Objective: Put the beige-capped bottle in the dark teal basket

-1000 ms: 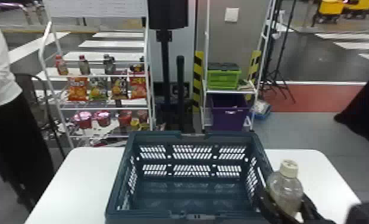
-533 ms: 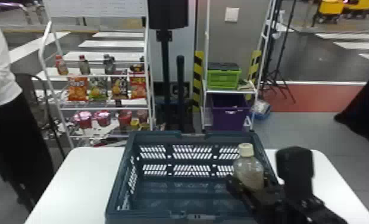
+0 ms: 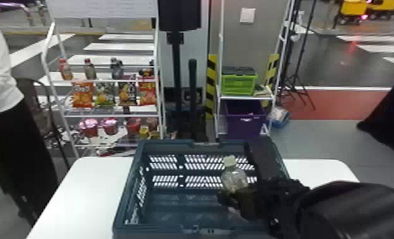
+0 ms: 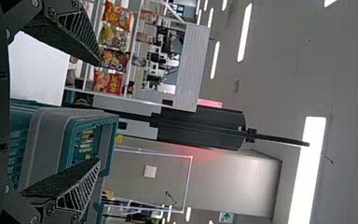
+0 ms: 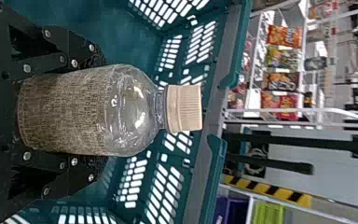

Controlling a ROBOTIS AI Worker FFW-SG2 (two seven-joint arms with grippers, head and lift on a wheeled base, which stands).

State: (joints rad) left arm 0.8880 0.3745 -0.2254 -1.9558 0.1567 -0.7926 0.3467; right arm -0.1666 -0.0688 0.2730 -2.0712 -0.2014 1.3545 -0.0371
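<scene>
In the head view my right gripper (image 3: 237, 194) holds the beige-capped bottle (image 3: 235, 178) upright over the right half of the dark teal basket (image 3: 128, 190). The right wrist view has the bottle (image 5: 74, 109) between both fingers of the right gripper (image 5: 93, 109), shut on its labelled body, with the beige cap clear of them and basket walls (image 5: 168, 186) around it. How deep the bottle's base hangs is hidden. My left gripper (image 4: 98, 112) stands open with nothing between its fingers, and the basket (image 4: 70, 140) lies beyond it in the left wrist view.
The basket stands on a white table (image 3: 78, 190). Behind it are a snack rack (image 3: 110, 112), a black post (image 3: 176, 79) and a shelf with a green crate (image 3: 237, 84) and a purple bin (image 3: 245, 119). A person stands at the far left.
My right arm has moved left with the bottle, from the basket's right rim to over its inside. The basket has kept its place.
</scene>
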